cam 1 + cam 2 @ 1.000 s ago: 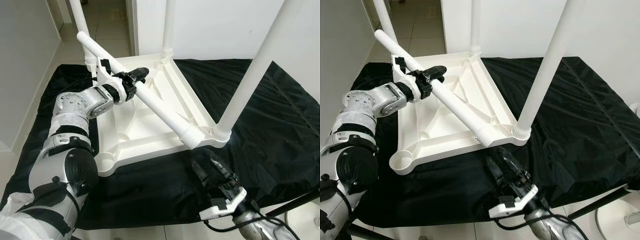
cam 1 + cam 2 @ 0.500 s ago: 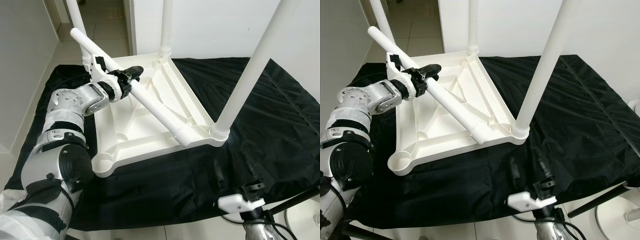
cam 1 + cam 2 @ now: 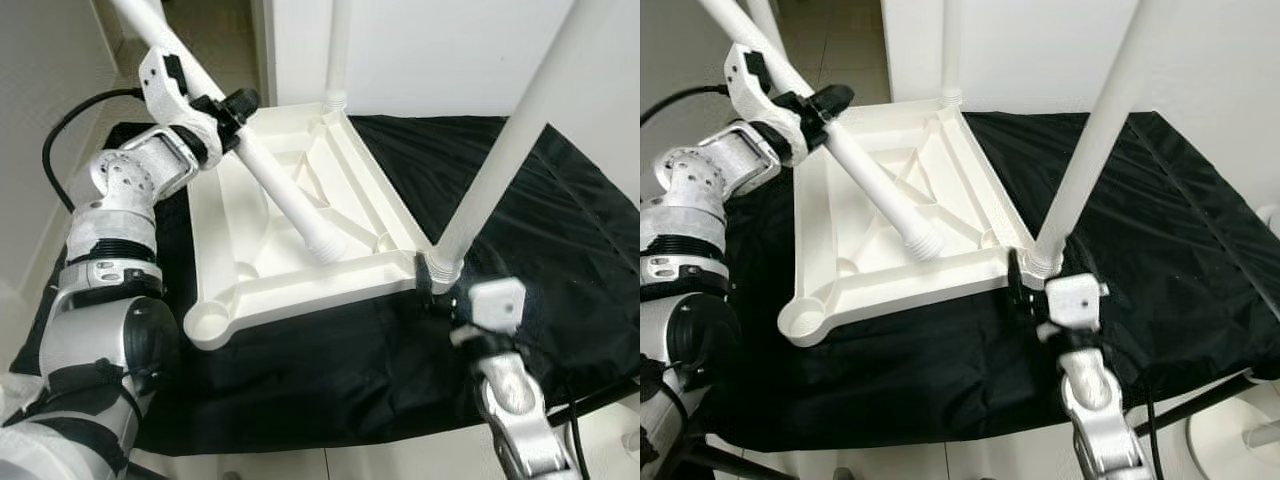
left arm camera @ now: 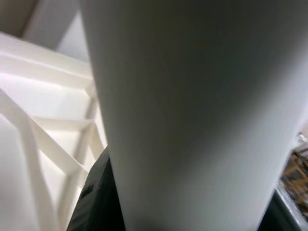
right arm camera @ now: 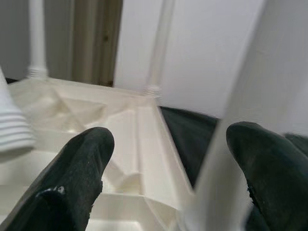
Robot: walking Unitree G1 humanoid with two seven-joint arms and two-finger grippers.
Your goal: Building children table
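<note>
There is one white table top [image 3: 300,295], lying upside down on one black cloth [image 3: 560,260]. There are four white legs in all. Three upright legs stand in corner sockets, one at the near corner [image 3: 1095,140] and two at the far corners [image 3: 950,50] [image 3: 762,25], and one loose leg [image 3: 280,190] slants above the table top. One empty socket [image 3: 210,322] shows at the remaining corner, and there are two grippers, the left gripper [image 3: 225,110] and the right gripper [image 5: 163,144].
</note>
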